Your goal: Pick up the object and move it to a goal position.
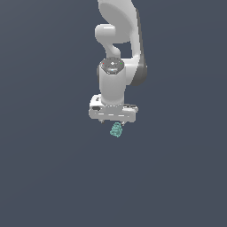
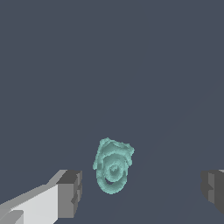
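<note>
The object [image 1: 116,130] is a tiny pale teal lumpy piece lying on the dark grey floor, directly under the white gripper [image 1: 113,123]. In the wrist view the object [image 2: 113,166] shows ring-like ridges and sits between the two fingers, closer to one dark fingertip [image 2: 71,192] than to the other [image 2: 213,190]. The gripper [image 2: 142,191] is open wide and holds nothing; neither finger touches the object. In the exterior view the fingers are mostly hidden under the hand.
The flat dark grey floor [image 1: 48,177] stretches around the arm on all sides. The white arm [image 1: 119,40] rises behind the gripper. No goal marker shows in either view.
</note>
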